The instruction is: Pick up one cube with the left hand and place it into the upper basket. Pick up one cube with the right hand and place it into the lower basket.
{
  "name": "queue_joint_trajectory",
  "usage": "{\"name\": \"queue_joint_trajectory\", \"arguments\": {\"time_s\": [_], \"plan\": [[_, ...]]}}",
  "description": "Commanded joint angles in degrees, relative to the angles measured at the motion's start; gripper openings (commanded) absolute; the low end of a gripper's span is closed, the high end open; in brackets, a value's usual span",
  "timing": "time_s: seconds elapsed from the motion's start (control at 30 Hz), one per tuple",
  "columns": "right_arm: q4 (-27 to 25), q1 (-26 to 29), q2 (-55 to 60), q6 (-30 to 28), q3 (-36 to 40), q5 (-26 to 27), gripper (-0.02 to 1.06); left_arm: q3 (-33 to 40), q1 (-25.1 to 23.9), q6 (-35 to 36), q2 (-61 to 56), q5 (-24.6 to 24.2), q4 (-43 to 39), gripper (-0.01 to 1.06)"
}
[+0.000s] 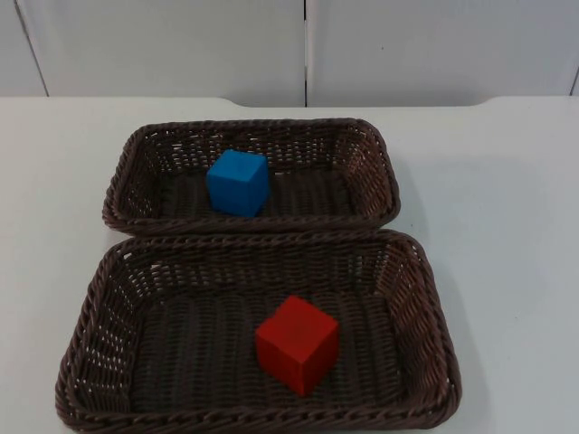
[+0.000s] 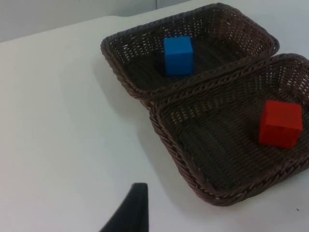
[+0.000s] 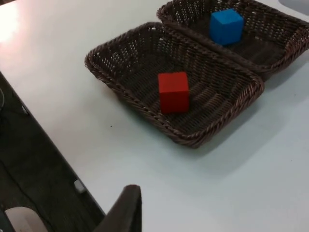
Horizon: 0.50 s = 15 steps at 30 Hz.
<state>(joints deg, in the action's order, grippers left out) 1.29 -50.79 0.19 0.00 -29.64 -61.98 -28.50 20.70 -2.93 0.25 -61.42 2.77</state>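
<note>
Jaw state on both grippers: cannot tell (each arm waits off the baskets). Blue cube [image 1: 238, 182] sits in upper basket [image 1: 380, 158]; red cube [image 1: 297, 344] in lower basket [image 1: 425, 298], rims touching.

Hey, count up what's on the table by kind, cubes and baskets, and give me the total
Cubes: 2, a blue cube in the upper basket and a red cube in the lower basket.
Baskets: 2, both brown wicker.
Total: 4.
</note>
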Motion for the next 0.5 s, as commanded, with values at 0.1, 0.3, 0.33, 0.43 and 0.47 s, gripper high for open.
{"name": "queue_joint_trajectory", "arguments": {"time_s": [0.1,0.3,0.33,0.43,0.47], "plan": [[-0.38,-0.59,-0.19,0.00,0.01,0.29,1.05,0.19,-0.16,0.24,-0.25,-0.18,-0.29,1.05],[-0.38,-0.59,-0.19,0.00,0.01,0.29,1.05,0.19,-0.16,0.24,-0.25,-0.18,-0.29,1.05],[-0.38,-0.59,-0.19,0.00,0.01,0.29,1.05,0.19,-0.16,0.24,-0.25,-0.18,-0.29,1.05],[-0.36,-0.59,-0.19,0.00,0.01,0.29,1.05,0.19,-0.16,0.24,-0.25,-0.18,-0.25,1.05],[-0.36,-0.59,-0.19,0.00,0.01,0.29,1.05,0.19,-0.16,0.24,-0.25,-0.18,-0.25,1.05]]}}
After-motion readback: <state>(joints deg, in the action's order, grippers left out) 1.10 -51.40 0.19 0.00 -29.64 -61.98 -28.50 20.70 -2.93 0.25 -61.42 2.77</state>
